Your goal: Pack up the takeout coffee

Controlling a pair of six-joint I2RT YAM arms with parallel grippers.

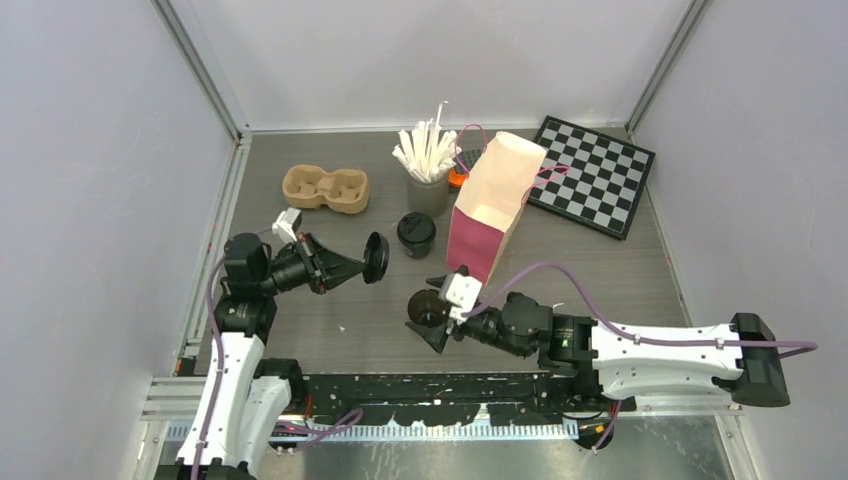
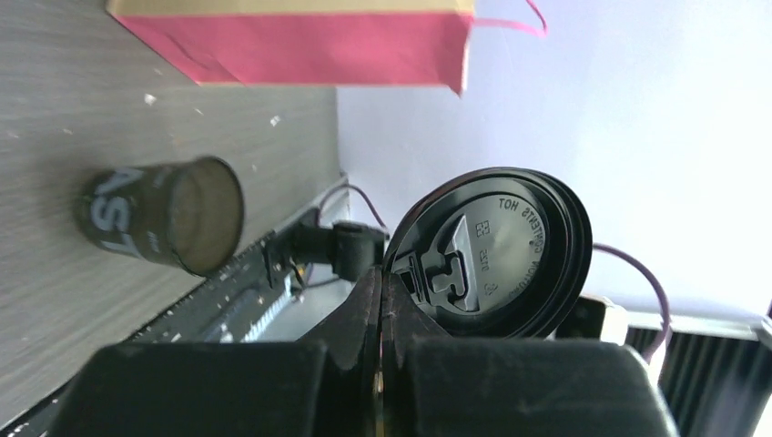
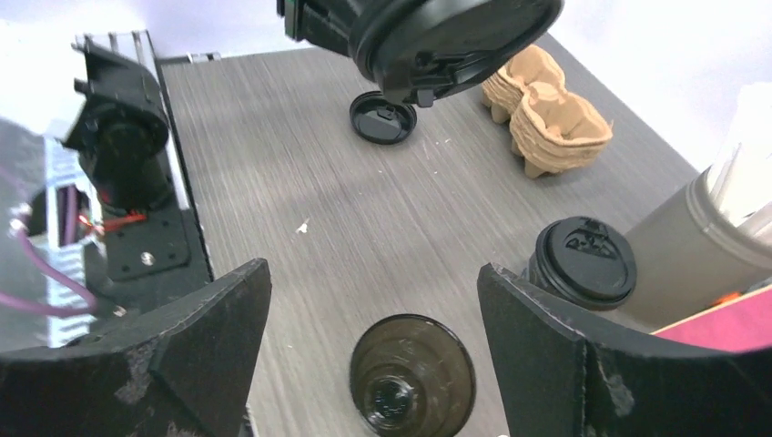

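One lidless cup (image 3: 412, 373) below jaws of released right end effector (image 1: 432, 312), left end effector (image 1: 366, 259) clenched on black lid (image 2: 487, 255)

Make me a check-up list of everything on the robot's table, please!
Surface: grey wood-grain table, few white specks.
Job's things: lidded cup upright; open cup upright, lid off; black lid.
Clutter: paper bag, pulp tray, cup of sticks, chessboard.
Hands: left hand shut on the black lid, off the table; right hand open above the open cup.
Cables: purple cables along both arms.
Surroundings: plain pale walls.
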